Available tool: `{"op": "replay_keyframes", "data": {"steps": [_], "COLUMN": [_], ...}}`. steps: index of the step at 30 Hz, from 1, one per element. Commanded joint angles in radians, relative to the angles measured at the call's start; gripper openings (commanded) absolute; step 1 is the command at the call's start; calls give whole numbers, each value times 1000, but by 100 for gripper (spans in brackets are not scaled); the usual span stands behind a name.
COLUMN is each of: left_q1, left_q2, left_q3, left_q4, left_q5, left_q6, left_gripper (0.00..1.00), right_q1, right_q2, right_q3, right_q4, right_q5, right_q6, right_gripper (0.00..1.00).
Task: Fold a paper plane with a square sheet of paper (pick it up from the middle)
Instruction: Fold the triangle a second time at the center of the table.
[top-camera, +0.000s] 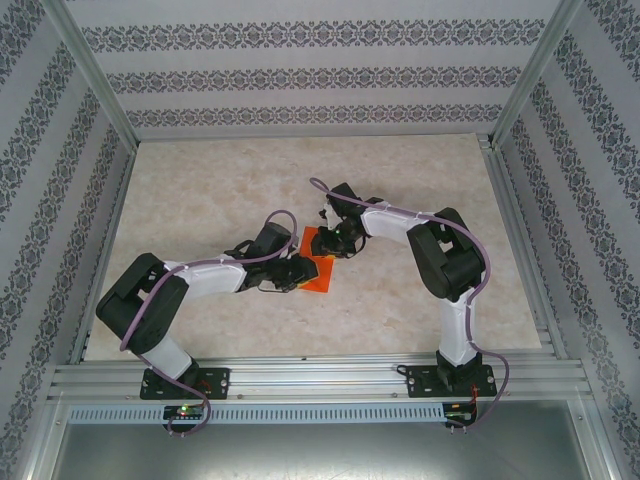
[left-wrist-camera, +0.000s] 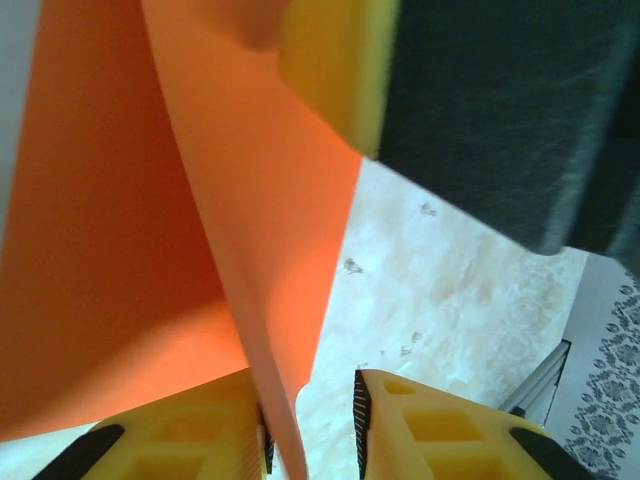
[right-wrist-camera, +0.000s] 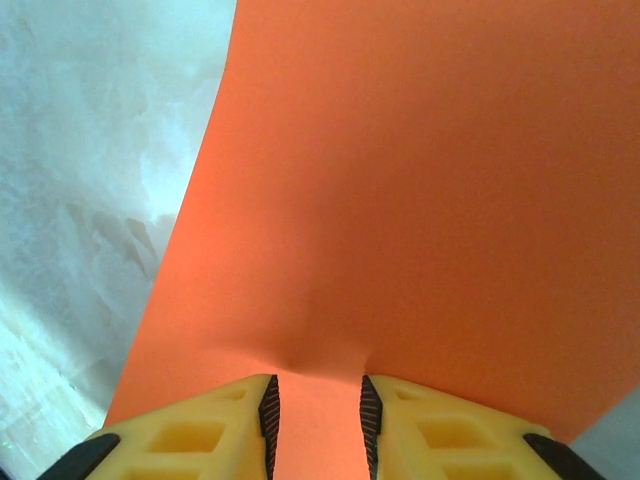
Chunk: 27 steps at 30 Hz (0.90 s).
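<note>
**Desk** (top-camera: 200, 200): pale marbled top, closed in by an aluminium frame (top-camera: 300, 375) and patterned walls (top-camera: 300, 75).

**Left arm** (top-camera: 210, 275): white and black. Base below and left of the paper (top-camera: 322, 272), elbow far left of it, forearm stretched rightward up to it.

**Left end effector** (top-camera: 298, 272): at the paper's left edge, overlapping it from above. Left wrist view: yellow fingers (left-wrist-camera: 180, 440) set apart by a narrow gap. Raised orange flap entering that gap edge-on, close against the left pad. Bare desk visible between flap and right finger. Nothing clamped.

**Paper**: bright orange, plain, unmarked, mid-desk, between the two end effectors. Not flat. Left wrist view: one broad orange face at left, a second narrower face curving up just right of it. Resting on the desk or lifted off it: cannot tell.

**Right end effector** (top-camera: 338, 242): at the paper's upper right corner, over it. Right wrist view: yellow fingers (right-wrist-camera: 200, 440) apart by a narrow gap, orange showing through the gap. Small pucker in the paper just ahead of the gap, desk to the paper's left. Left wrist view: one yellow finger (left-wrist-camera: 335, 70) and dark housing above the flap's top end.

**Right arm** (top-camera: 445, 255): white and black. Base below and right of the paper, elbow well to its right, forearm reaching leftward to it.
</note>
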Motion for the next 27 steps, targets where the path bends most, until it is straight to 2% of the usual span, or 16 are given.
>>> {"op": "replay_keyframes", "data": {"steps": [1, 9, 13, 18, 22, 27], "left_q1": [15, 25, 27, 28, 28, 29], "left_q2": [16, 88, 107, 132, 144, 159], "left_q3": [32, 78, 74, 77, 82, 104], "left_q4": [71, 109, 140, 165, 178, 188], "left_q5": [29, 29, 36, 49, 58, 73], "left_q6": [38, 60, 77, 91, 94, 98], "left_gripper": [30, 32, 39, 46, 52, 55], "right_q1": [-16, -47, -97, -137, -156, -157], "right_q2": [32, 14, -29, -85, -124, -122], "right_q3": [5, -16, -76, -139, -189, -207], "right_q4": [-23, 14, 140, 248, 281, 263], "right_q5": [5, -64, -189, -279, -289, -283], "right_q6": [-2, 38, 123, 174, 187, 170], "right_gripper": [30, 30, 35, 40, 44, 44]}}
